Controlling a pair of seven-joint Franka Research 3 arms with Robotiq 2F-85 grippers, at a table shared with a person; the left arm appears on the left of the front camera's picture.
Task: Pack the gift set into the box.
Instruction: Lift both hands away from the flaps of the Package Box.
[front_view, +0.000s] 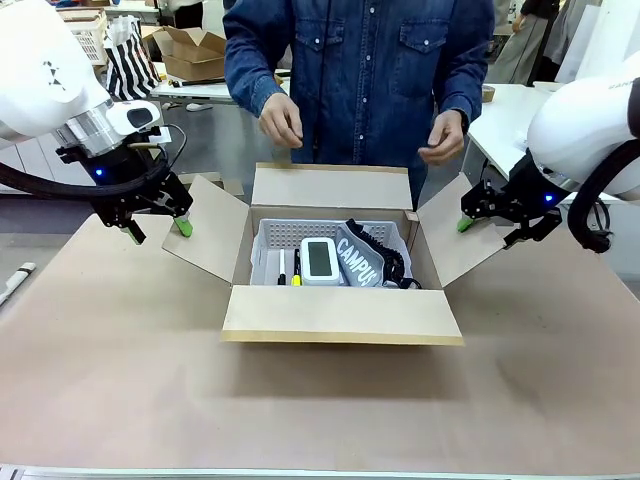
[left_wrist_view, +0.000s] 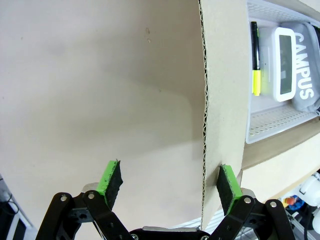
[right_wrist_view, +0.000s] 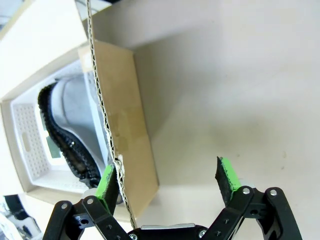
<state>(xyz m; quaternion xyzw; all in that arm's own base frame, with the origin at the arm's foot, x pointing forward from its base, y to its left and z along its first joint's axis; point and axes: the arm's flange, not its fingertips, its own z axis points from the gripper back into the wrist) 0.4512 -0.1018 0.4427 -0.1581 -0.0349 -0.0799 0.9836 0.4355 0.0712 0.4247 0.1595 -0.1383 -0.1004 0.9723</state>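
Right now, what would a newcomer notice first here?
The open box sits mid-table with the gift set already inside it. The robot's left hand and right hand, both open, are at its side flaps, and a person stands just behind it.

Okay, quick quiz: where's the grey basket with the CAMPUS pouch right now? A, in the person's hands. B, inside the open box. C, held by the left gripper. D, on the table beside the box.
B: the basket sits down inside the open box, its walls around it.
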